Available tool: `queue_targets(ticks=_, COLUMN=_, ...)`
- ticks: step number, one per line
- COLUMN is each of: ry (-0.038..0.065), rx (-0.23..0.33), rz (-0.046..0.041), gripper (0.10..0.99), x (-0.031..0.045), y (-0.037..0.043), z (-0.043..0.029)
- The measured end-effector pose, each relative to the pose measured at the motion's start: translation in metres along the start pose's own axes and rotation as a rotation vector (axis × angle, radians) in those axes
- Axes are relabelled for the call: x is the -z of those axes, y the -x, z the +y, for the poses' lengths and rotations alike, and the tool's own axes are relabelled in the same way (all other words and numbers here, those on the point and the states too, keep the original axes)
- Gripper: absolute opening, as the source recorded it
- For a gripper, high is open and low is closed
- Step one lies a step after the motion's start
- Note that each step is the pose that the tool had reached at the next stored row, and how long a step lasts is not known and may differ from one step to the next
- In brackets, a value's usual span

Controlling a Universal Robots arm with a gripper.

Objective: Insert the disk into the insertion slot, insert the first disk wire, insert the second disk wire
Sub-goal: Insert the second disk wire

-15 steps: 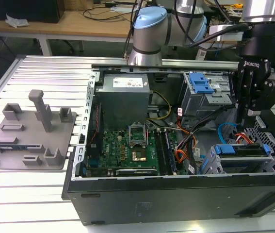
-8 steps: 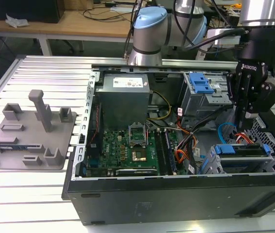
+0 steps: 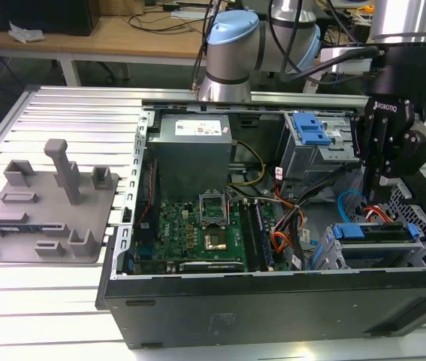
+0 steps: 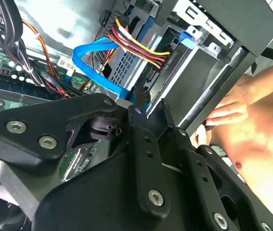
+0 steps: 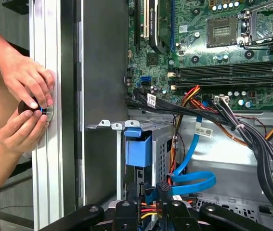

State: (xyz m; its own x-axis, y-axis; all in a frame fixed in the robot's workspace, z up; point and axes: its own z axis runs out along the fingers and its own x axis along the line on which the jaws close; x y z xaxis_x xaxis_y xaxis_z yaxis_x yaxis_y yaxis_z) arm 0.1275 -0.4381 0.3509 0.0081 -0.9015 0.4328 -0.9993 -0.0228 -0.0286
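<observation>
Blue-framed silver disk [image 3: 370, 232] sits in the grey perforated insertion slot [image 3: 423, 226]; the tool [image 5: 151, 204], at its 12 o'clock, pinches the blue second disk wire [image 5: 148, 210], needing straight seating.

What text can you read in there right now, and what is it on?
No text reads clearly enough to quote.
Power supply label: print unreadable.
White tag on the black cable bundle: unreadable.
Pincer body: white lettering, a maker's mark, left unquoted.
</observation>
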Motion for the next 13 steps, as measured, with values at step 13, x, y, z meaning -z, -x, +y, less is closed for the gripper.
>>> queue_targets(ticks=13, ry=0.000, rx=-0.001, rz=-0.0184, gripper=0.161, x=-0.0035, y=0.0009, z=-0.0020)
